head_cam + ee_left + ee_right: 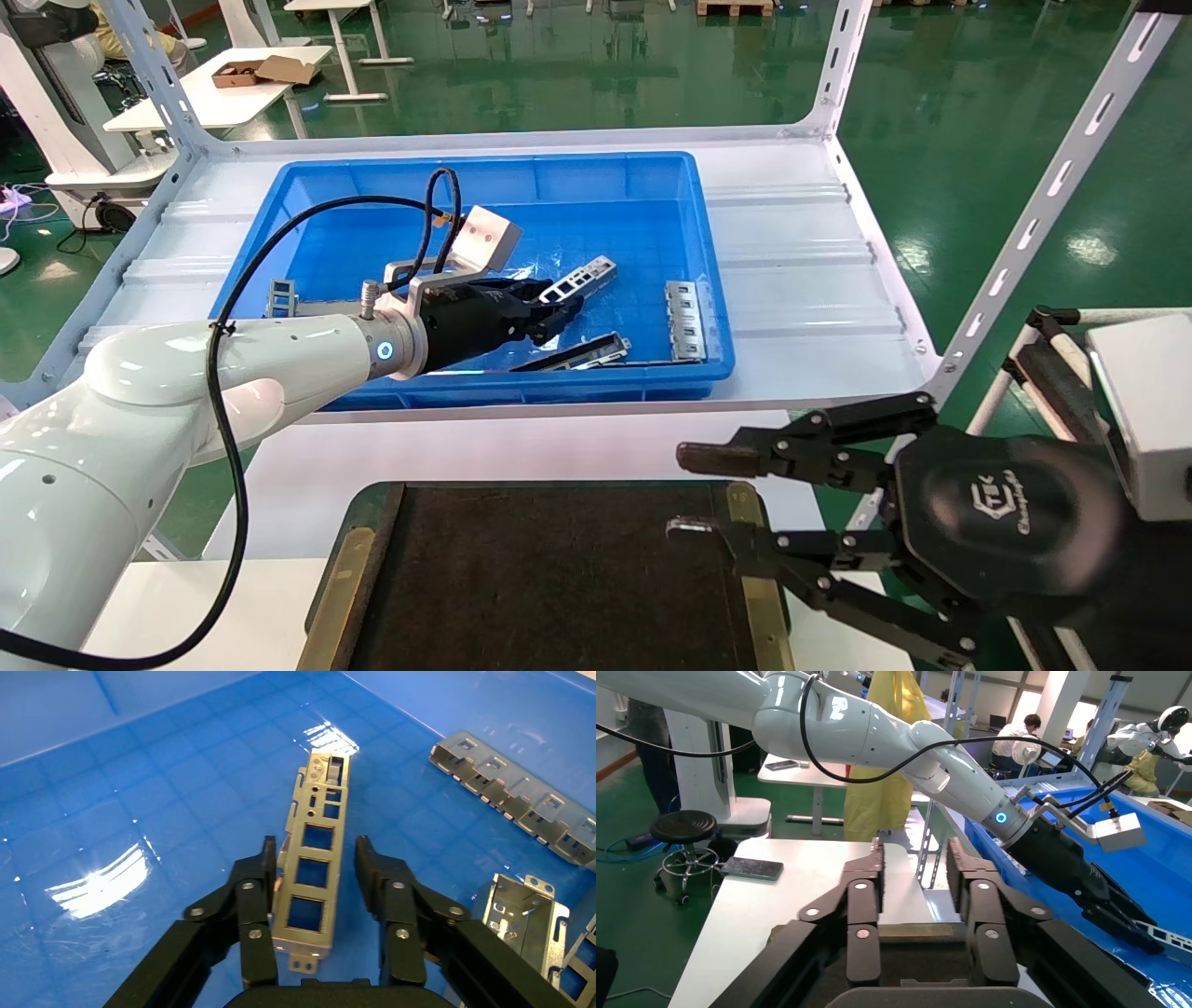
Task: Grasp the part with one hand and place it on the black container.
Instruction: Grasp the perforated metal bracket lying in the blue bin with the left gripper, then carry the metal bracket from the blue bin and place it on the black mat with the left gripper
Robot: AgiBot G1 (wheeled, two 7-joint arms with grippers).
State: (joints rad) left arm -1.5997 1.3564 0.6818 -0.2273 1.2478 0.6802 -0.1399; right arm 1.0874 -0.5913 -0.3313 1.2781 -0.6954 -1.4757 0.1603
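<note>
**Left gripper around the part inside the blue bin**

The landmark here is the blue bin point(684, 186), which stands on a white shelf point(810, 280).

The left gripper point(549, 315) reaches into the blue bin, over its floor, somewhat nearer to the front wall than to the back wall. In the left wrist view the part point(311, 857) lies lengthwise between the two black fingers point(255, 903). The fingers stand on both sides of it. One finger seems to touch the edge of the part; the other finger has a small gap to it. So the pincer is spread around the part and is not pressed on it. The far end of the part sticks out beyond the fingertips, toward the back right corner of the bin. I cannot tell if the part rests on the bin floor or is a little above it.

Other metal pieces are also in the bin: a long bracket point(684, 321) near the right wall, a darker bar point(582, 354) near the front wall, and one small piece point(280, 298) near the left wall.

The black container point(521, 578) lies outside the bin, in front of its front wall and lower, on a white table point(223, 606). The right gripper point(694, 494) hovers over the right edge of this container, well apart from the bin, with its fingers spread and holding nothing.
</note>
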